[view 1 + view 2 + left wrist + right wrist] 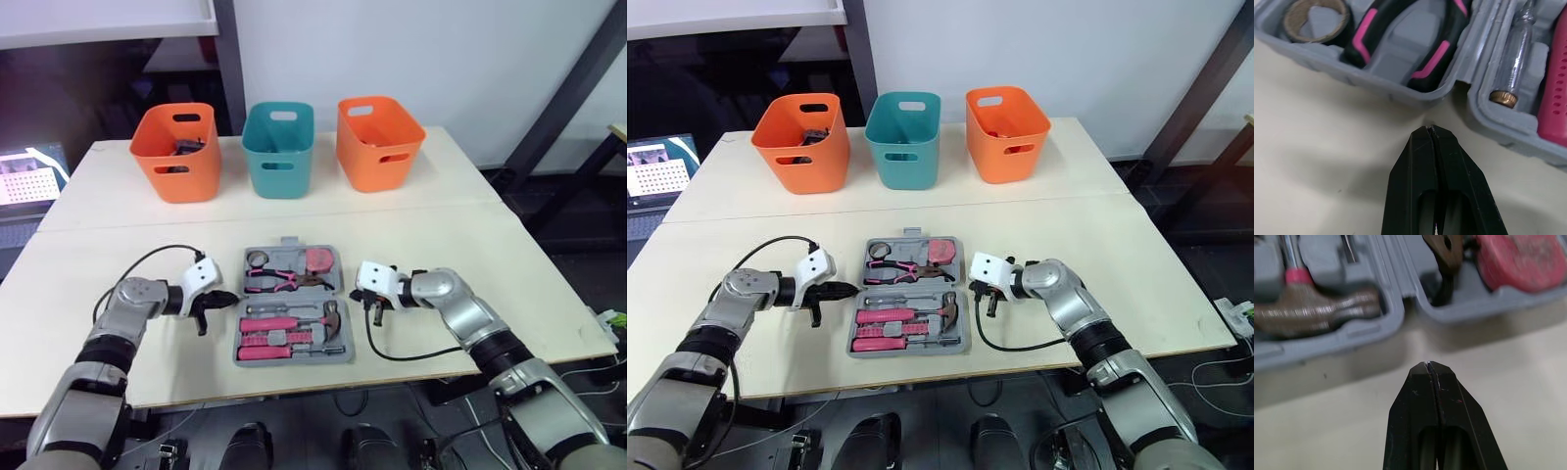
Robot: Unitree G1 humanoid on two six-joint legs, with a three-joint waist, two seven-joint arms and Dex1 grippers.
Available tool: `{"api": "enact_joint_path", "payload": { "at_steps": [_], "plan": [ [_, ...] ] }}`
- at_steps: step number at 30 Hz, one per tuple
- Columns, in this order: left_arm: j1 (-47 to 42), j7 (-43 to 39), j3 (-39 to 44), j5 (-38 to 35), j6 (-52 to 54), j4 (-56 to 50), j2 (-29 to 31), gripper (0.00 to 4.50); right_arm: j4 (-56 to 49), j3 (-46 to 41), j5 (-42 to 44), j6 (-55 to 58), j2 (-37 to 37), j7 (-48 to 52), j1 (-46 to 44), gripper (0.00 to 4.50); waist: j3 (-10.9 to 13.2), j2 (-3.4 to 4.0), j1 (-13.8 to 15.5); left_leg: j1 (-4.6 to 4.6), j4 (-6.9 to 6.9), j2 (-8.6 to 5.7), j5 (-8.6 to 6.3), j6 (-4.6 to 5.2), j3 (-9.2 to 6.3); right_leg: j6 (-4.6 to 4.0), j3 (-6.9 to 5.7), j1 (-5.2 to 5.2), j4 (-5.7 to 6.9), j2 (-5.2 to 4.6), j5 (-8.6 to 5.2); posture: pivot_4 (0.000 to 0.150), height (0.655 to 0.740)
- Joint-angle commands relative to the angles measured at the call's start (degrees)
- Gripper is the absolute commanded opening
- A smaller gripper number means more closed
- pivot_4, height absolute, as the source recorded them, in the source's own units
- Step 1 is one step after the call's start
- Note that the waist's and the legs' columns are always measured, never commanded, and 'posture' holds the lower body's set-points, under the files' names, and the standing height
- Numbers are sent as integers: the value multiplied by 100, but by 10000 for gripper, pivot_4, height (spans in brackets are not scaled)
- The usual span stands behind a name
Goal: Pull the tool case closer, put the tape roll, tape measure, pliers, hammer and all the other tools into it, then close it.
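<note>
The grey tool case [294, 358] lies open near the table's front edge. Its far half holds the tape roll [259, 259], pink-handled pliers [279, 282] and pink tape measure [318, 260]. The near half holds the hammer [323, 315] and other pink tools. My left gripper [225, 297] is shut and empty, with its tip at the case's left side by the hinge. My right gripper [356, 292] is shut and empty at the case's right side. In the wrist views, each pair of fingertips [1429, 131] [1429, 366] rests just short of the case wall.
Two orange bins [179, 152] [377, 142] and a teal bin [278, 149] stand in a row at the back of the table. A laptop [661, 166] sits off the table's left. Black cables loop on the table beside each wrist.
</note>
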Motion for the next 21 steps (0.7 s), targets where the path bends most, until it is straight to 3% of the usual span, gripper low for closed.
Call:
{"api": "enact_joint_path", "payload": {
  "at_steps": [1, 9, 21],
  "plan": [
    [-145, 16, -31, 10, 0, -136, -170, 155, 177, -18, -68, -192, 145, 67, -295, 0, 0, 0, 3, 0, 0, 0, 0, 0, 0, 0, 0, 0, 0, 0, 0, 1500, 7400],
    [-67, 207, -101, 44, 123, -242, -556, 155, 458, 57, -77, -227, 471, 448, -544, 0, -1, 4, 38, 1, 11, -2, 0, 0, -3, 5, 0, 10, 0, -1, 3, 1500, 7400],
    [429, 128, -23, -90, 571, -864, -485, 155, 365, 30, -54, -272, 571, 585, -329, 0, -2, 6, 3, 2, 11, -3, 0, 0, -6, 6, 0, 13, 1, 0, 3, 1500, 7400]
  ]
}}
